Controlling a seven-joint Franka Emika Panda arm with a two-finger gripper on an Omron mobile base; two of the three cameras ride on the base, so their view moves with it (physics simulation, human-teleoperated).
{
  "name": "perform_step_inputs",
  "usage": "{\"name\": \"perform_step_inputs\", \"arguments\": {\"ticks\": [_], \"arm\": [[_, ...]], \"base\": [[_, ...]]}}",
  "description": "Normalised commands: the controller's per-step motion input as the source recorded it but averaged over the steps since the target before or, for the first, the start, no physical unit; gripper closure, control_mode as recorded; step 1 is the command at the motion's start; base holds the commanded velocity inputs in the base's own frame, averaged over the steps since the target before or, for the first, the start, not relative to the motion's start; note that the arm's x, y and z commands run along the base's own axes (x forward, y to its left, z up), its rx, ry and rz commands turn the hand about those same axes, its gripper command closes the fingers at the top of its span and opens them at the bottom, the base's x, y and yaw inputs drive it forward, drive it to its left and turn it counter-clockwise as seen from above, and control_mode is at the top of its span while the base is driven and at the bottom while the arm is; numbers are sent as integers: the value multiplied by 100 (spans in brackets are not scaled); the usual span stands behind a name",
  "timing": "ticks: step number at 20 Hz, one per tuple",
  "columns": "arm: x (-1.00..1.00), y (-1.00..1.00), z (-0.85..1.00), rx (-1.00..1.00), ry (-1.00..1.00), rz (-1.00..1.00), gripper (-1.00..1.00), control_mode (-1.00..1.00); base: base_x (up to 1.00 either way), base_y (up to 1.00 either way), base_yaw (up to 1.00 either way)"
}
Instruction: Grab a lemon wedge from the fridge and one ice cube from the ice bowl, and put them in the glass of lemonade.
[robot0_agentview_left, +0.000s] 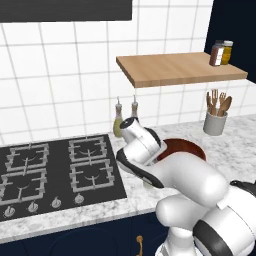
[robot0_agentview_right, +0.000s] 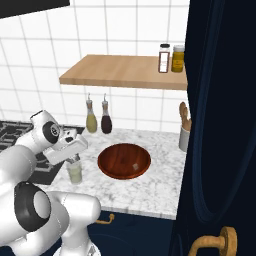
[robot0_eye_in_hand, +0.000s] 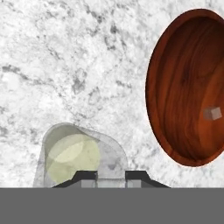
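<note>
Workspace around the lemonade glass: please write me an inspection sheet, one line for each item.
Surface: white-grey marble counter, beside a black gas hob.
Job's things: glass of lemonade upright on the counter, apart from the ice bowl; one ice cube lies in the bowl. Whether anything floats in the glass cannot be told.
Clutter: two oil bottles at the wall, utensil crock, two jars on the wooden shelf.
Claw: claw open, above the glass, holding nothing visible.
Cables: nothing seen.
Surroundings: white tiled wall, navy cabinets with gold handles.

hidden — ice bowl (robot0_agentview_left: 192, 146) (near rim behind arm) | glass of lemonade (robot0_eye_in_hand: 74, 155) — base cut off
</note>
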Motion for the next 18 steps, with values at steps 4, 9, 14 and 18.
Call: {"name": "perform_step_inputs", "arguments": {"ticks": [4,9,14,18], "arm": [[2,1,-21,-2,0,4,100,-100],[6,0,-3,0,2,1,100,-100],[0,11,0,-1,4,0,100,-100],[0,18,0,-2,4,0,100,-100]], "base": [[0,0,0],[0,0,0],[0,0,0],[0,0,0]]}}
